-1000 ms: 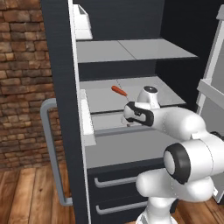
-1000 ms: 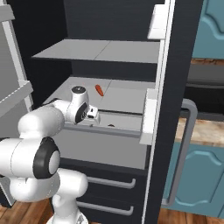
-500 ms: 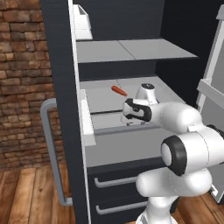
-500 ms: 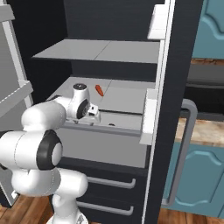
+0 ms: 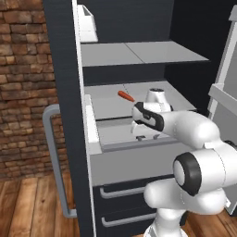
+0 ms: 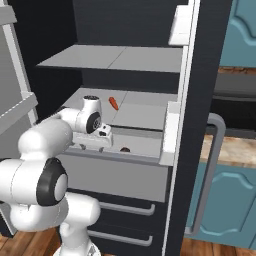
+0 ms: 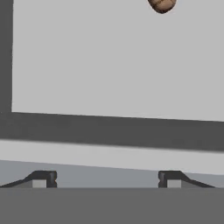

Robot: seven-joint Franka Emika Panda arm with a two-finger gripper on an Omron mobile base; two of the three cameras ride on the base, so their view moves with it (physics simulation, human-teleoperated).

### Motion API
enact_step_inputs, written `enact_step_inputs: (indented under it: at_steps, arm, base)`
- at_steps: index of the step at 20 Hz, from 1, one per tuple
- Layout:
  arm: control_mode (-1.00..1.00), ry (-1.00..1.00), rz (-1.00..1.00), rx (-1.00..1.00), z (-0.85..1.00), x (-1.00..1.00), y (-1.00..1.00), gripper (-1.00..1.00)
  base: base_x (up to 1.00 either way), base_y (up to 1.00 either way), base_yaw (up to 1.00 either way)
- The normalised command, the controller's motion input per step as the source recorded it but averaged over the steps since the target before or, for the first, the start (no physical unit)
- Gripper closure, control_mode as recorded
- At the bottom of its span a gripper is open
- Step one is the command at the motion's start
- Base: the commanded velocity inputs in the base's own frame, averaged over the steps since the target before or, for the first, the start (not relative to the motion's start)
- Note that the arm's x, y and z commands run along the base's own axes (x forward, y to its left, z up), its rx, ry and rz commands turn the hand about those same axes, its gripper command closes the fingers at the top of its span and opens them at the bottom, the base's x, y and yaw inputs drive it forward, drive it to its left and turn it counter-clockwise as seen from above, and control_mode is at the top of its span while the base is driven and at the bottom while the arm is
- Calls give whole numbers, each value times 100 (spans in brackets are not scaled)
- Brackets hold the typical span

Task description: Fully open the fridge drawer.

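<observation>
The fridge drawer (image 5: 132,164) is a wide light-grey box with a plain flat front (image 6: 120,177), and it stands partly pulled out under the lower shelf. My gripper (image 5: 144,135) hangs down inside it, just behind the front lip (image 6: 97,144). In the hand view the gripper (image 7: 106,179) is open, its two dark fingertips (image 7: 41,179) wide apart with nothing between them, looking along the drawer's pale floor (image 7: 113,61). A small brown lump (image 7: 162,4) lies on that floor (image 6: 125,149).
An orange carrot (image 5: 126,96) lies on the shelf above the drawer. Two dark drawers with grey bar handles (image 5: 125,190) sit below. The open fridge door with its white bin (image 5: 90,126) and grey handle (image 5: 52,157) stands left; a flat grey shelf (image 5: 139,53) is overhead.
My hand has risen a little behind the drawer's front lip and the elbow has swung. The drawer front has come a little further out.
</observation>
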Motion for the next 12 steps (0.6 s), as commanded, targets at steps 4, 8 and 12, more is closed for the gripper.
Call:
enact_step_inputs:
  at_steps: [4,8,12]
  arm:
    - [-100,16,-1,0,-42,-98,-7,-100]
    - [-100,8,0,0,-28,-100,-7,-100]
    - [-100,0,0,2,-1,-100,-8,-100]
  base:
    - [0,0,0]
    - [0,0,0]
    - [0,0,0]
